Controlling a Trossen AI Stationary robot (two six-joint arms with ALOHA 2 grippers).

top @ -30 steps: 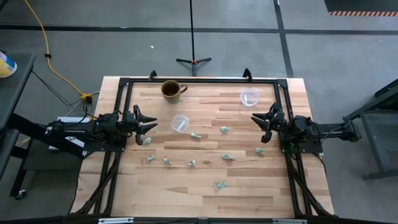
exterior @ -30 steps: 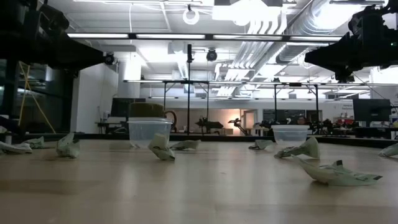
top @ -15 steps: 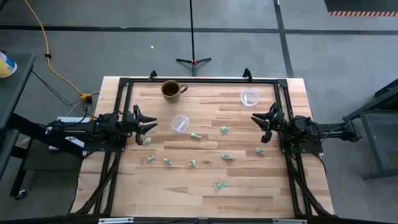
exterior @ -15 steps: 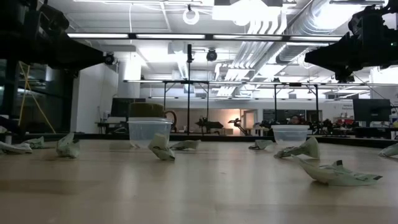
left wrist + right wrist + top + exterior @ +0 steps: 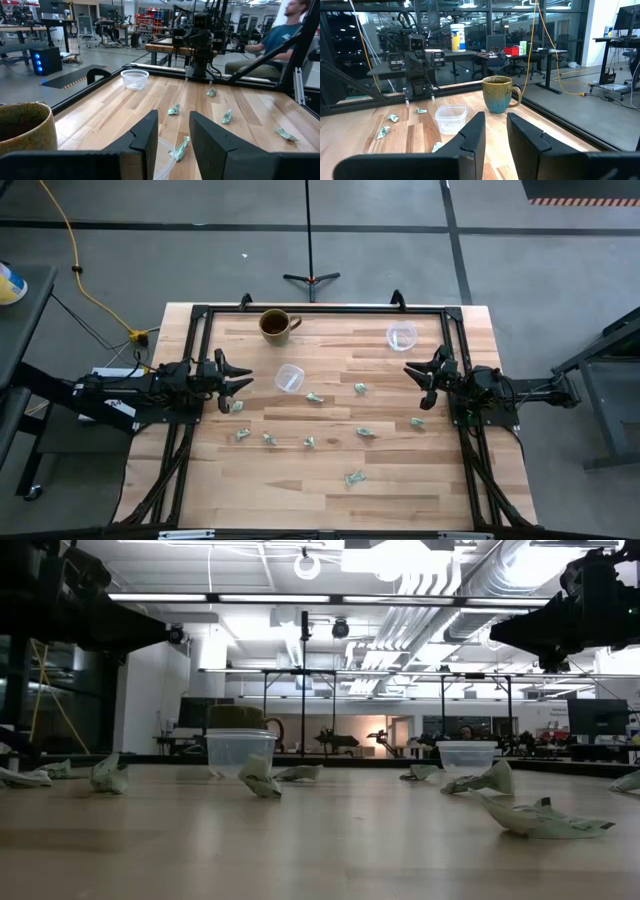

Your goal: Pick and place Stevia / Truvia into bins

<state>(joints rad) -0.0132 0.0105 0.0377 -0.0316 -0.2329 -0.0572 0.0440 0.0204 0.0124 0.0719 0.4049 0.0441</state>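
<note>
Several pale green and white packets lie scattered on the wooden table, among them one (image 5: 314, 397) right of the left cup, one (image 5: 360, 388) at mid table, one (image 5: 417, 422) near my right gripper and one (image 5: 354, 477) toward the near edge. Two clear cups stand upright on their bases: one (image 5: 289, 378) left of centre, one (image 5: 401, 337) toward the far right. My left gripper (image 5: 237, 378) is open and hovers at the table's left side, beside the left cup. My right gripper (image 5: 418, 383) is open and hovers at the right side. Neither holds anything.
A green and teal ceramic mug (image 5: 275, 325) stands near the far edge, left of centre. A black frame (image 5: 320, 308) runs around the table's far and side edges. A person (image 5: 272, 35) sits beyond the table's right side. Bare wood (image 5: 330, 500) lies along the near edge.
</note>
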